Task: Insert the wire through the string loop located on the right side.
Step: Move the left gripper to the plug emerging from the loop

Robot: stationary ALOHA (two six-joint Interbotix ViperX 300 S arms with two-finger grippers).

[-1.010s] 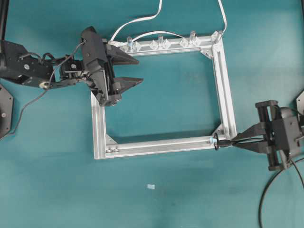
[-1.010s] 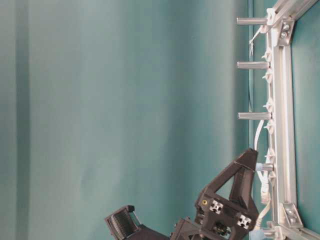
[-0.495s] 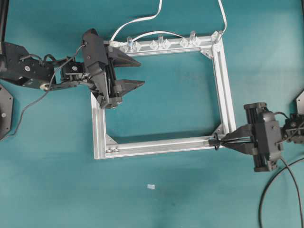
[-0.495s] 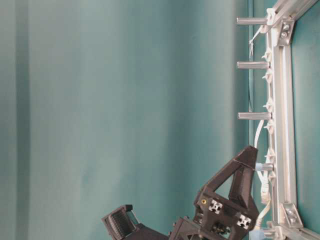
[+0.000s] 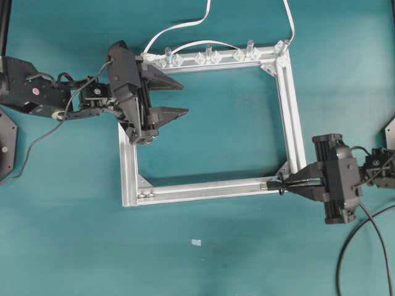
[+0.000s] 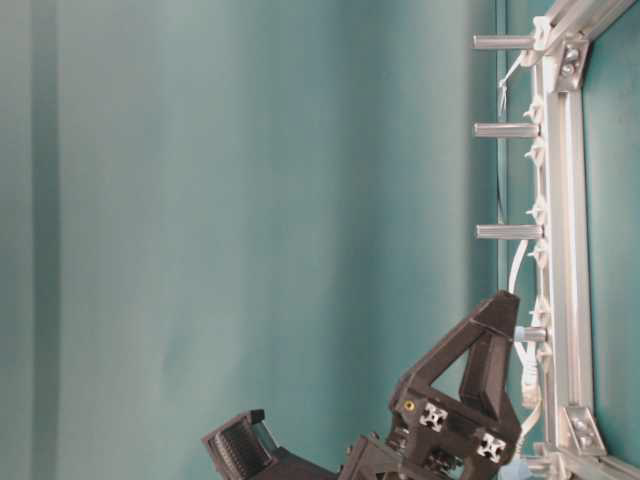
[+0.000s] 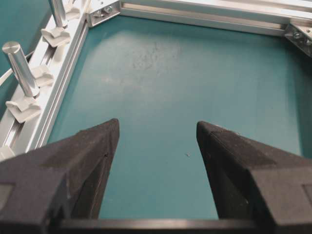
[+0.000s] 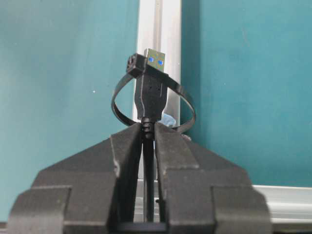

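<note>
A teal desk point(image 5: 234, 259) carries a rectangular aluminium frame point(image 5: 129, 160), lying flat near the middle so both arms can reach its bars. Along the frame's far bar stand clear clips and short metal pegs point(image 7: 18, 66), with flat white cables point(image 5: 179, 26) running off the desk's far edge.

The left gripper point(image 5: 174, 97) hovers over the frame's far-left corner region, level, pointing into the open middle, its fingers point(image 7: 87, 151) wide apart and holding nothing; it looks parked, likely waiting to take the plug once it is through.

The right gripper point(image 5: 295, 182) reaches in from the desk's right edge toward the frame's near-right corner, level with the near bar. Its fingers point(image 8: 131, 146) are clamped together on the wire point(image 8: 150, 97) just behind the plug, a short grip that keeps the tip stiff for aiming. The plug's metal tip is already poking through the string loop point(image 8: 183, 100), which hangs at that corner.
</note>
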